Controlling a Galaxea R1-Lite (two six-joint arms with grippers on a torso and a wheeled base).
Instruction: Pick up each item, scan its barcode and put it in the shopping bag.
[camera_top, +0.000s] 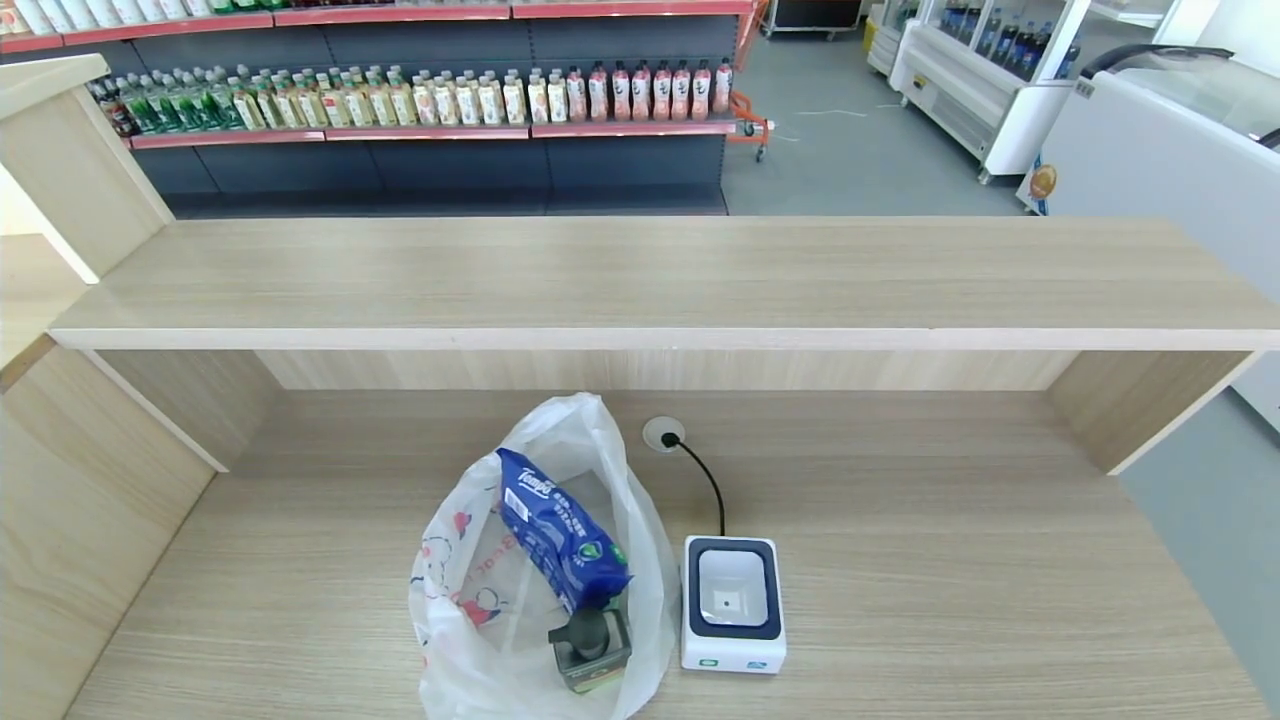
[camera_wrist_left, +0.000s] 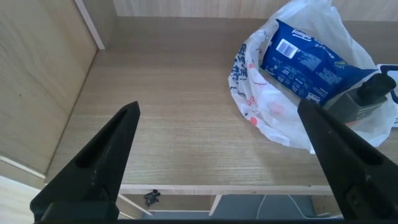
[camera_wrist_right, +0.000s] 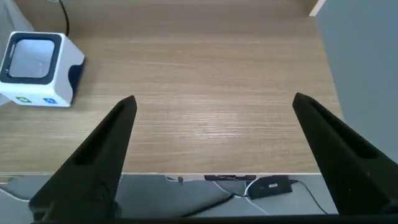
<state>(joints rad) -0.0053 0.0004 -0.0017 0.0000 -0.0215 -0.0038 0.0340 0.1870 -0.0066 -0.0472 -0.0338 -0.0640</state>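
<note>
Beside the scanner (camera_top: 732, 603), the shopping bag (camera_top: 447, 570) looks packed — left gripper (camera_wrist_left: 217, 107) and right gripper (camera_wrist_right: 212, 101) gape empty; we'd retreat without snagging it.

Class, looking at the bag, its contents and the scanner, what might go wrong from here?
1. The tissue pack leans tilted inside the limp shopping bag; it might topple out.
2. The bag's side lies close to the scanner, so a nudge might drape plastic over its window.

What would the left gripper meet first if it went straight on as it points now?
Probably the bare counter top, just beside the shopping bag; the left gripper is open. Depth is unclear.
</note>
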